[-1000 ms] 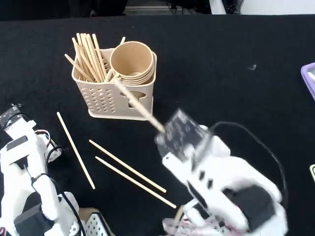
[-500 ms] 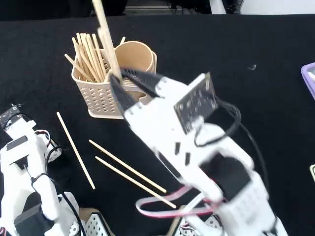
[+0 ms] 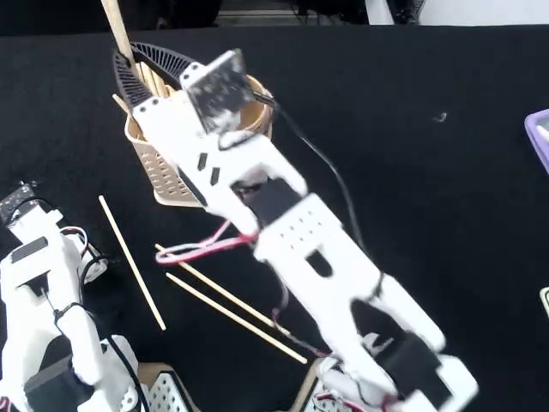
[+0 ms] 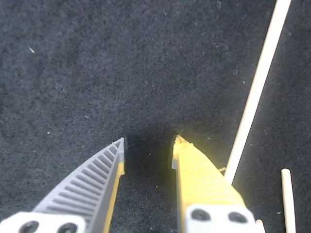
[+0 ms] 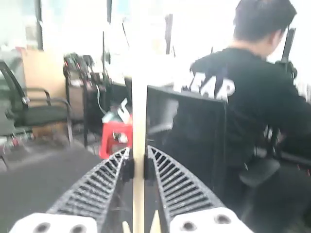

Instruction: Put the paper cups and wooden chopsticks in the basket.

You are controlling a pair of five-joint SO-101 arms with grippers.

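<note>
right pincer: gripping a chopstick over the basket
left pincer: open above the counter
blocking: right arm hides most of basket
loose sticks: three

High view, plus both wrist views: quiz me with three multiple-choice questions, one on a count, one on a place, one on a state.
1. How many loose chopsticks lie on the table?
A. One. B. Three. C. Six.
2. Where is the right end effector?
A. Above the basket. B. Folded back at its base. C. Flat on the table.
3. What state is the left end effector in?
A. Shut on a cup. B. Open, holding nothing. C. Shut on a chopstick.

Answers: 1 B, three lie apart; 2 A, it clamps an upright chopstick over the basket's rim; 3 B, bare table shows between its fingers.
</note>
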